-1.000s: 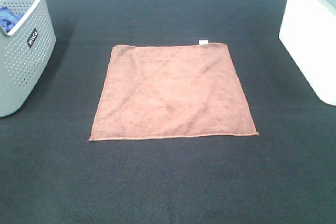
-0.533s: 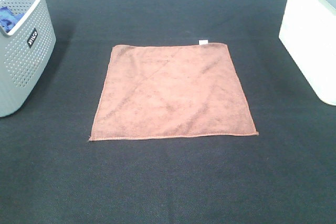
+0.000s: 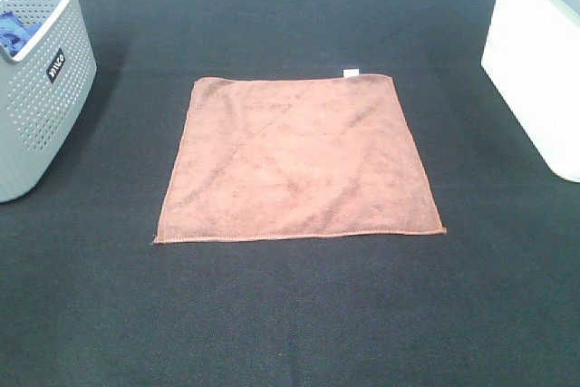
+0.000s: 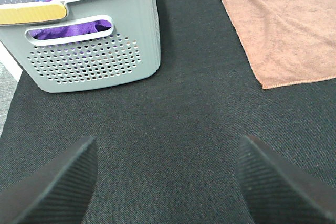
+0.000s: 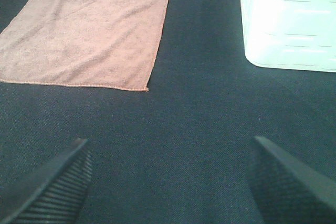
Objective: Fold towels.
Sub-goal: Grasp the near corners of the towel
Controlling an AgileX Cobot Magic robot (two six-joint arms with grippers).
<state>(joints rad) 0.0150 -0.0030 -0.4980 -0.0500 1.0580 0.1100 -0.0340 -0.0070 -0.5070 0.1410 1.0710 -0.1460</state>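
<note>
Progress: no fold made yet. The towel (image 3: pixel 299 165) lies spread in a single layer at the middle of the table (image 3: pixel 290 314), all four corners out. The whole task is ahead: take an edge or corners, carry them over, flatten, probably fold once more.

Towel condition: reddish-brown, roughly square, flat on the table. Faint diagonal creases run across the surface. A stitched hem shows along the near edge, which is straight. The small white tag (image 3: pixel 350 72) sits on the far edge, near the right-hand far corner. Nothing rests on it.

Grippers: neither arm appears in the high view. The left gripper (image 4: pixel 168 182) is spread wide with nothing between its jaws, over bare table, well apart from the towel's near left corner. The right gripper (image 5: pixel 170 182) is likewise wide apart and empty, short of the near right corner.

Surroundings: grey perforated basket (image 3: pixel 36 106) at far left, holding blue cloth (image 3: pixel 11 33) and purple cloth (image 4: pixel 79 27). White bin (image 3: pixel 535 70) at far right. Both stand clear of the towel.
</note>
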